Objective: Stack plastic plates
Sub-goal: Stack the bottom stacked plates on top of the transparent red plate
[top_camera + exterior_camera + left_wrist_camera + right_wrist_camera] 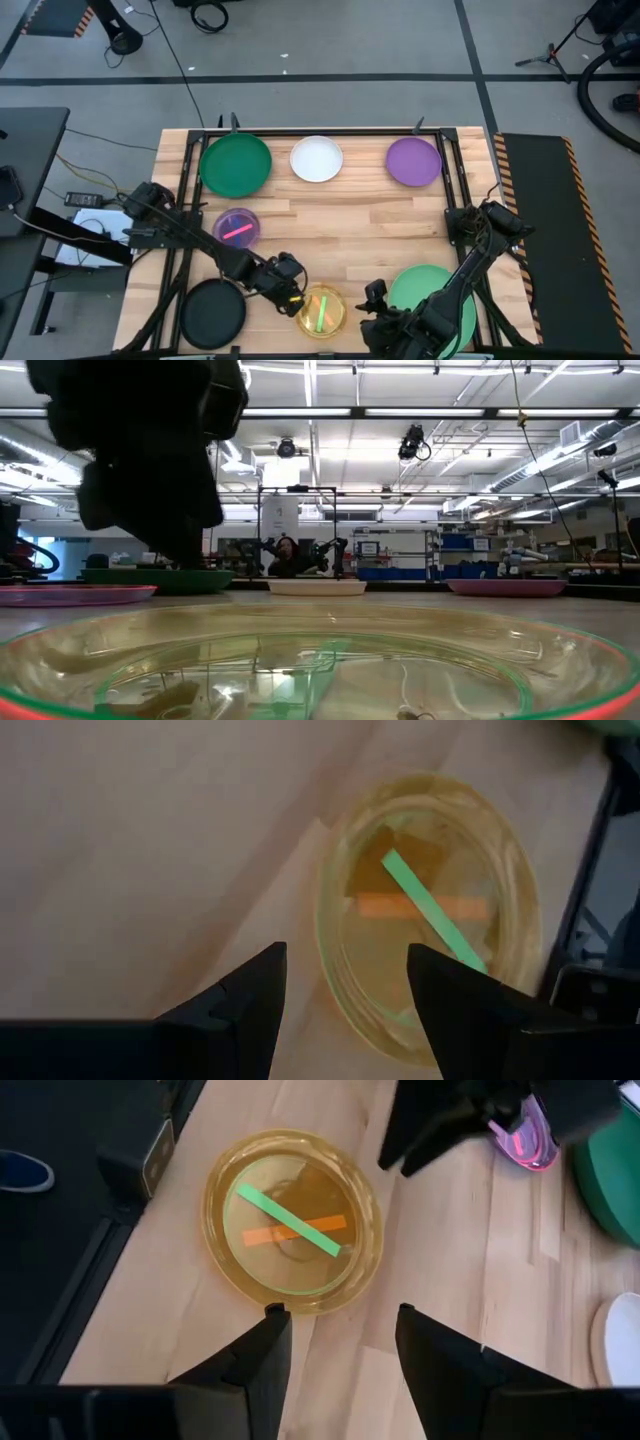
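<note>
The light wooden plank desk [340, 225] stands on a grey concrete floor [330, 40] marked with dark tape lines. A black mat with orange-and-black hazard-striped edges [545, 240] lies along one side of the desk. Black cables [175, 60] run across the floor. A black tripod base [550, 52] stands near the far corner. In the low view, long fluorescent ceiling light strips [420, 412] cross a white ceiling, and blue storage shelving [400, 565] lines the far wall.
</note>
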